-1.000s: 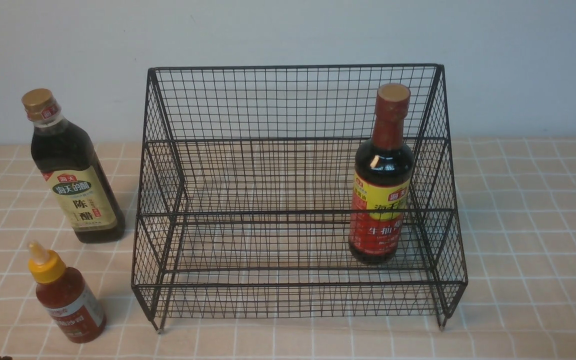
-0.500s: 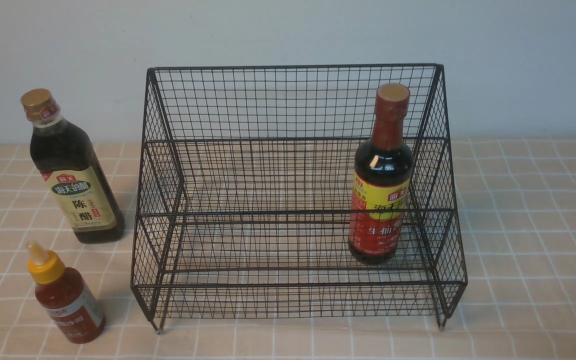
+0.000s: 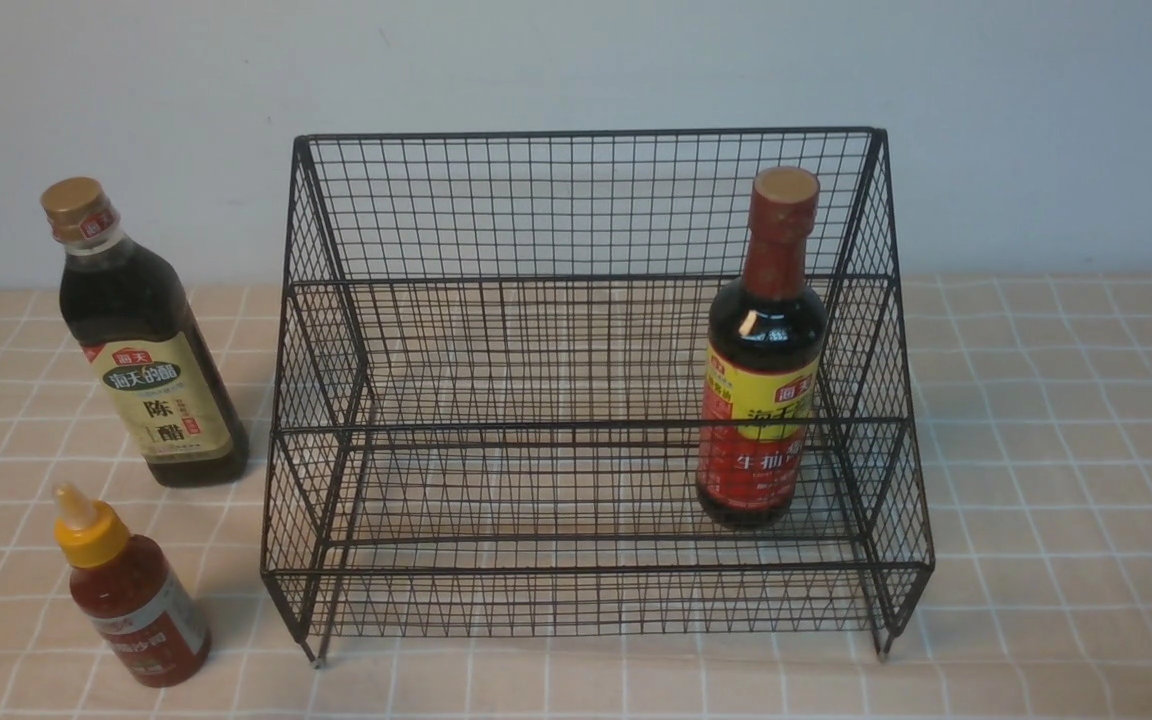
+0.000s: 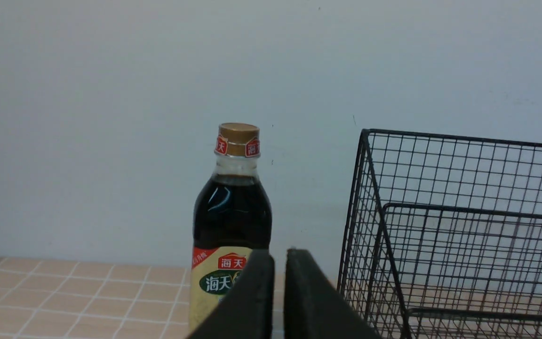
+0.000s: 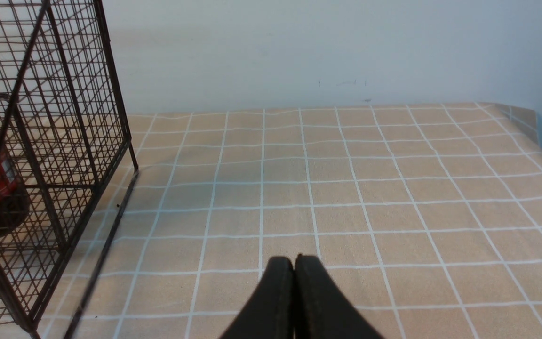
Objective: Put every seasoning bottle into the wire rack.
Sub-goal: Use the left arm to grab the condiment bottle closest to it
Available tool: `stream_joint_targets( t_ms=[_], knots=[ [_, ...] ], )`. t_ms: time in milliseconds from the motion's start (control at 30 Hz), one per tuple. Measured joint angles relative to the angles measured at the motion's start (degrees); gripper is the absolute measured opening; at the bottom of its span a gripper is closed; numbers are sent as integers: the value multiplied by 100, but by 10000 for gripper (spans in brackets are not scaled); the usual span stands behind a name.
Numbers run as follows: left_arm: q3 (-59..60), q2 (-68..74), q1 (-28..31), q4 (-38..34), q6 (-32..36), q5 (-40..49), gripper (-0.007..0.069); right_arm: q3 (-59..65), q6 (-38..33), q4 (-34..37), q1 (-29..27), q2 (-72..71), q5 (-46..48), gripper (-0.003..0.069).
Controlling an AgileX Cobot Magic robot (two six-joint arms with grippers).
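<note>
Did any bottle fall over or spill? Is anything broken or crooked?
Nothing stands out. All three bottles stand upright with caps on: the red-label bottle inside the wire rack, near its right side; the gold-cap bottle and the small red sauce bottle on the table left of it. No spills show.

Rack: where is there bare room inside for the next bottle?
Inside the rack, both shelves are bare from the left wall across to the red-label bottle, which stands at the right end. Tight only between that bottle and the right wall.
</note>
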Motion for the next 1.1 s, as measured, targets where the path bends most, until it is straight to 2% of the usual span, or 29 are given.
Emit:
stream_joint_targets(
  t_ms=[167,467,567,867,967,1033,1100],
  knots=[
    [0,1188,0,67,-26,-737,163,0,0,0,0,0,0,-15],
    [-382,3507,0,373,-40,-2002,448,0,0,0,0,0,0,-15],
    [-543,4263,0,287,-40,-2410,477,0,0,0,0,0,0,-15],
    [-752,6217,0,-5,-45,-3781,479,0,0,0,0,0,0,-15],
    [-752,6681,0,57,-149,-4104,459,0,0,0,0,0,0,-15],
    [-763,7001,0,261,-356,-4240,384,0,0,0,0,0,0,-15],
    [-763,7167,0,540,-453,-4295,259,0,0,0,0,0,0,-15]
  ],
)
